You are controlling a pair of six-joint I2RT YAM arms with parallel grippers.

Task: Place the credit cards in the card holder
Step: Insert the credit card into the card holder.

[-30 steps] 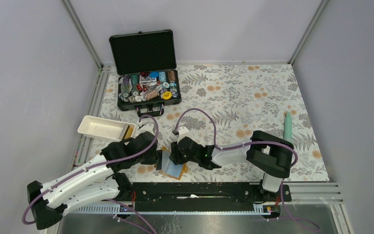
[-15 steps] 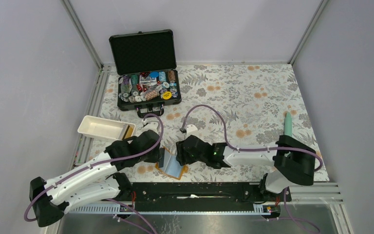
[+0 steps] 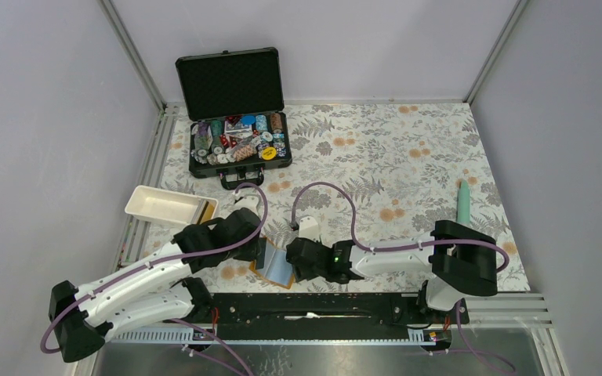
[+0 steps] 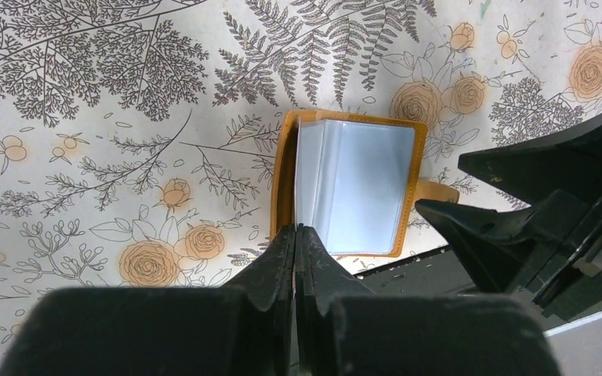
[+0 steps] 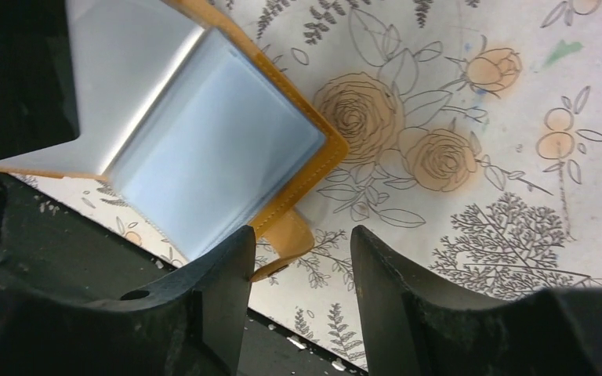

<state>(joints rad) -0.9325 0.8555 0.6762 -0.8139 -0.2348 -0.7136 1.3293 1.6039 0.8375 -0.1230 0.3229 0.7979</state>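
Left wrist view: card holder (image 4: 357, 184) lies open on the surface (image 4: 86, 157), long axis running away from the left fingers (image 4: 278, 262); these are pinched tight on a dark card; right fingers (image 5: 223, 274) are parted and empty, straddling its snap tab (image 5: 286, 239), nearer the open sleeve.

One card holder (image 3: 277, 267), one tray (image 3: 138, 205), one case (image 3: 231, 82), perhaps one pen (image 3: 463, 202).

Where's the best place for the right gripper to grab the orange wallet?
Probably the snap tab. It sticks out past the wallet's right cover, which lies flat on the table, and it curls up a little, so fingers can get round it. Come in low from the right, one jaw on each side. The left gripper pinches a dark card.
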